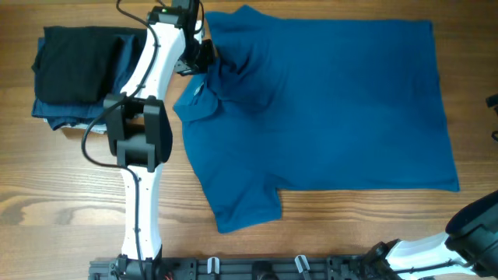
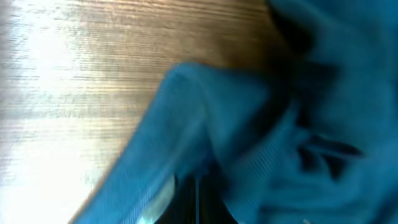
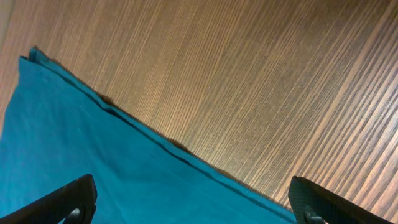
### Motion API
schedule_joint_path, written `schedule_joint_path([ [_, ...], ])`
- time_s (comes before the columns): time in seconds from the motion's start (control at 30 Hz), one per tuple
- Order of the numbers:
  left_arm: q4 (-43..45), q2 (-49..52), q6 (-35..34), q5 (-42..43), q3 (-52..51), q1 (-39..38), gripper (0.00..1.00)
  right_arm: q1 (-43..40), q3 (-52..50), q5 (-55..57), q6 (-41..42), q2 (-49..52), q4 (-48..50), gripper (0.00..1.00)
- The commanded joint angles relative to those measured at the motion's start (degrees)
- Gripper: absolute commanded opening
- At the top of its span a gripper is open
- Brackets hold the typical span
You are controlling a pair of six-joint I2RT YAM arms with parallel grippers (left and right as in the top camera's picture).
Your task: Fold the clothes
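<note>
Shirt (image 1: 327, 101) in blue lies spread on the counter (image 1: 47, 179), its collar end bunched where the left hand (image 1: 204, 58) seems clamped on it, though that wrist view is blurred. Right hand (image 3: 196, 208) hangs with fingers wide apart over the hem. Folded clothes (image 1: 78, 74) sit beside the left arm.

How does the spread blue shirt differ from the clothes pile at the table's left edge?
The blue shirt lies open and mostly flat; the pile is folded and stacked. The blue shirt covers much of the wooden table; the pile is compact. The left gripper is at the shirt's collar; no gripper is at the pile. Both rest on that table.
</note>
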Motion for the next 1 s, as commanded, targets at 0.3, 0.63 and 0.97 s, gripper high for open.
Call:
schedule_joint_path([
  [0.3, 3.52, 4.48, -0.57, -8.98, -0.15, -0.04, 0.04, -0.39, 0.68, -0.70, -0.17, -0.59, 0.00, 1.00],
  [0.63, -4.79, 7.26, -6.36, -15.52, -0.15, 0.74, 0.04, -0.39, 0.68, -0.70, -0.15, -0.59, 0.00, 1.00],
  [0.97, -13.70, 7.21, -13.70, -21.51, -0.15, 3.34, 0.04, -0.39, 0.68, -0.70, -0.15, -0.59, 0.00, 1.00],
])
